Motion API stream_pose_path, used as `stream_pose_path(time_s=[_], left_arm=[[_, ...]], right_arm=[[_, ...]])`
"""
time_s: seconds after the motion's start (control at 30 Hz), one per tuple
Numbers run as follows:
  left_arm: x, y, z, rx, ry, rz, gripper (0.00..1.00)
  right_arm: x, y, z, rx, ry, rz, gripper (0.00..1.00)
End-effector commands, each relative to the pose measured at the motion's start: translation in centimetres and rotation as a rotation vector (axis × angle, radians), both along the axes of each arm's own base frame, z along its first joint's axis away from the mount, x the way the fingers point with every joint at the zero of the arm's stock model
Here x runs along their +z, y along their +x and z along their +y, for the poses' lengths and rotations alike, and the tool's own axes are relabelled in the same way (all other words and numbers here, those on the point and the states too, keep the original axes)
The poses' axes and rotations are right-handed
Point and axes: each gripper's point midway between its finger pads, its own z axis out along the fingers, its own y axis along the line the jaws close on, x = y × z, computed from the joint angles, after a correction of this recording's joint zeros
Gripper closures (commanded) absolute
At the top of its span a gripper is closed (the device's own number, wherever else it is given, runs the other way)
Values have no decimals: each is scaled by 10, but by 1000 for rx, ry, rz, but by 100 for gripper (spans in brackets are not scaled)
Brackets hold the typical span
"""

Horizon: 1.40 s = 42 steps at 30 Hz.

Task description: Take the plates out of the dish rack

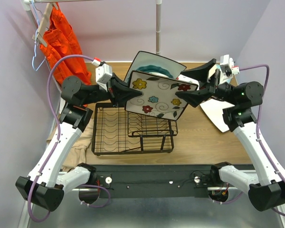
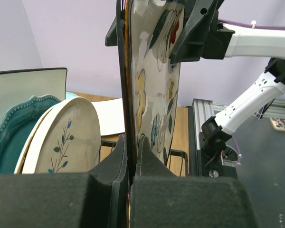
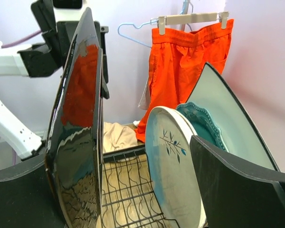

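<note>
flower plate (image 1: 156, 99): glazed ceramic, glossy pale face with painted flowers; the back dark and mirror-shiny, reflecting orange
teal plate (image 2: 7, 130): glossy glaze, beaded rim
sprig plate (image 2: 66, 137): smooth cream glaze, soft sheen
dish rack (image 1: 133, 151): thin black metal wire
table (image 1: 204, 147): light wood, matt
orange garment (image 1: 61, 40): woven cloth, creased
beige cloth (image 1: 78, 145): soft fabric, rumpled, matt
left gripper (image 2: 132, 142): matt black plastic
arm shells (image 1: 52, 156): smooth white plastic

Plate (image 1: 156, 97) white with coloured flowers — dish rack (image 1: 115, 130) black, garment (image 1: 61, 40) orange.
</note>
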Motion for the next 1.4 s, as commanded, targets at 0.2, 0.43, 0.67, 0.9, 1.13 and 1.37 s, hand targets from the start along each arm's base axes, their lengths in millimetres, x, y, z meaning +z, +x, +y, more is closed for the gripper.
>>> stream_pose_path(time_s=[0.2, 0.43, 0.67, 0.9, 1.13, 1.37], left_arm=[[86, -26, 25, 92, -182, -93, 100], [113, -28, 41, 167, -278, -65, 100], [145, -23, 61, 234, -389, -6, 100], [154, -12, 79, 331, -459, 57, 100], [169, 12, 126, 545, -648, 173, 100], [173, 30, 164, 627, -841, 228, 100]], right_arm=[[45, -12, -25, -165, 147, -6, 0], [50, -21, -38, -251, 170, 7, 0], [63, -26, -52, -327, 229, -6, 0], [82, -31, -58, -339, 285, 4, 0], [80, -36, -54, -310, 270, 16, 0], [73, -36, -54, -315, 243, 14, 0]])
